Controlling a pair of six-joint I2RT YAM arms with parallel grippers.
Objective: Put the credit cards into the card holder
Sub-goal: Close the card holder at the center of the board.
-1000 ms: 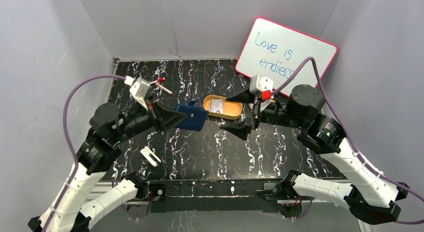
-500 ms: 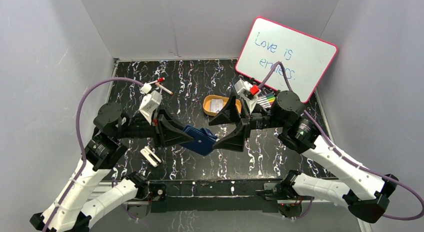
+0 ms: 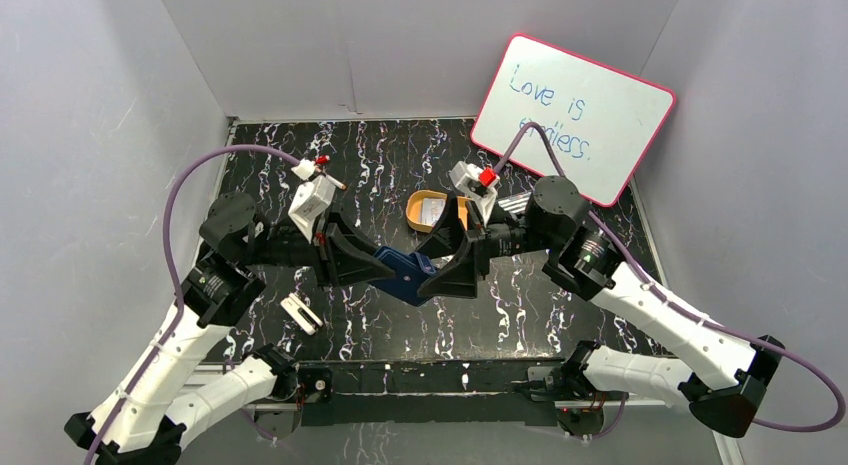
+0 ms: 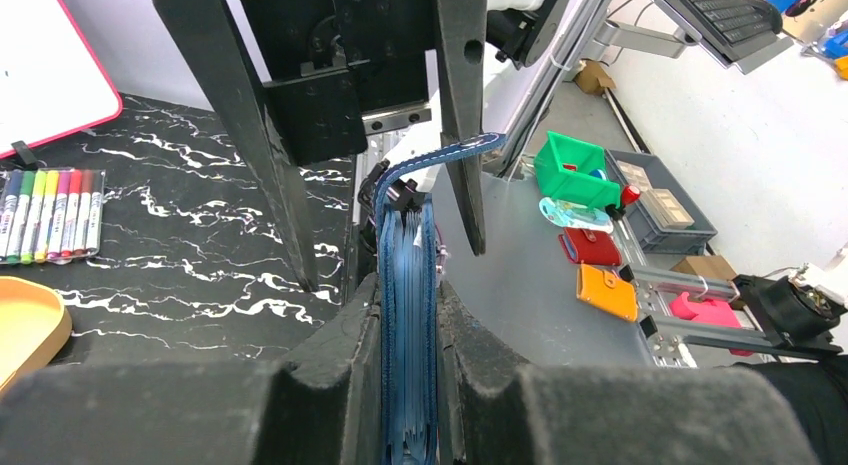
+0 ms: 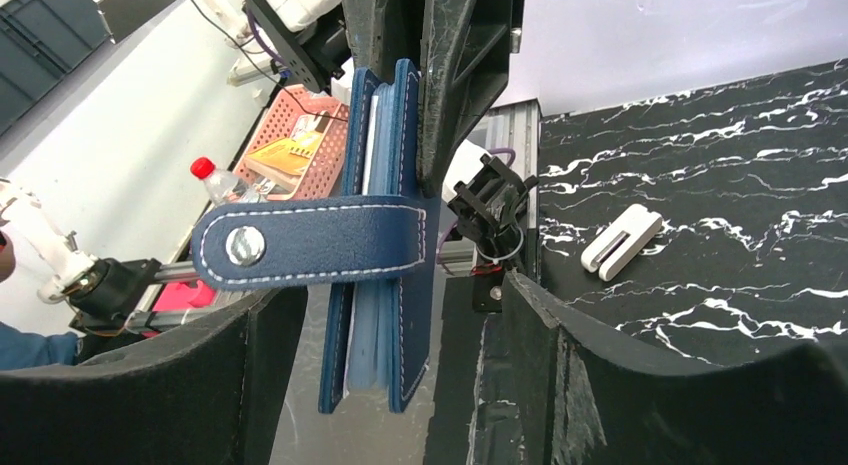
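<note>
Close to the arm bases, a small white clip (image 3: 300, 313) lies on the black worktop (image 3: 400, 325). A bit further in, the left pincer (image 3: 380, 269) is pinching the navy card holder (image 3: 405, 275). It seems to hold it up off the worktop, thin edge up. The holder's long side runs left to right, from one pincer toward the other. The right pincer (image 3: 435, 270) is spread wide, with one finger on each side of the holder's free end. As far as I can see, it does not touch it. The snap tab (image 5: 310, 243) sticks out sideways there. So the right arm looks best placed to pull the holder open. Further back, a credit card (image 3: 431, 214) lies in the orange tray (image 3: 410, 210), just behind the right pincer.
</note>
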